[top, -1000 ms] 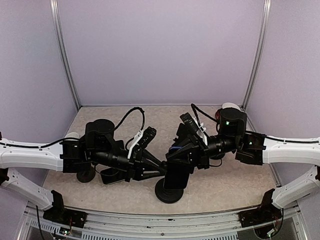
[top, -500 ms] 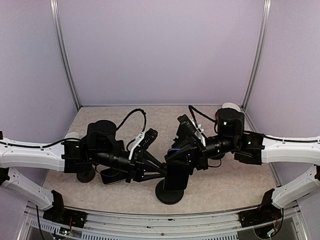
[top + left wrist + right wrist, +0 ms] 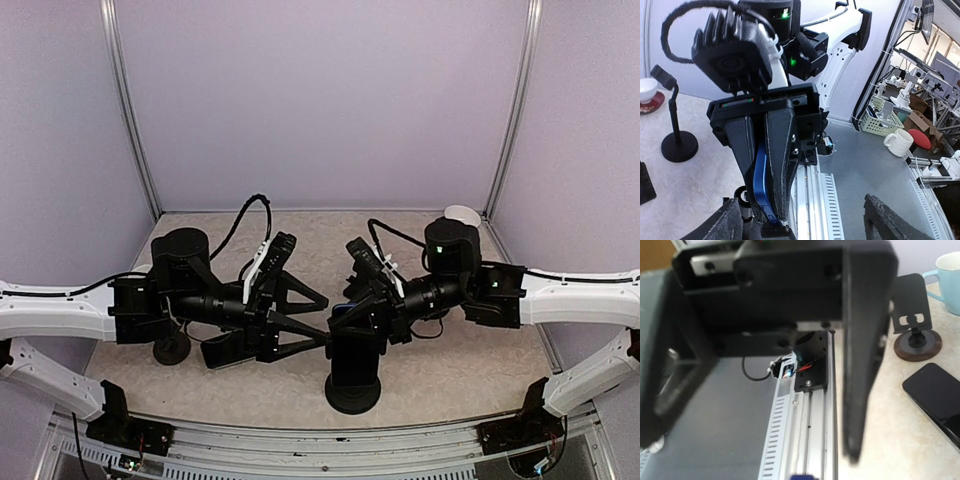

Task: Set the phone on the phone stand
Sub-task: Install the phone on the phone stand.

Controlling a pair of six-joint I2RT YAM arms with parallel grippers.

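Slim, blue-edged phone: edge-on, near upright with a slight tilt, clamped between the fingers of the right gripper. Black phone stand: round base, broad upright back plate, at 6 o'clock on the table, directly below the phone; contact between them not discernible

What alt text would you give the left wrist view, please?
The right gripper hangs close in front of the camera, shut on a blue phone seen edge-on. The left gripper is open, its fingers wide apart at the bottom edge; a small black stand sits at left.
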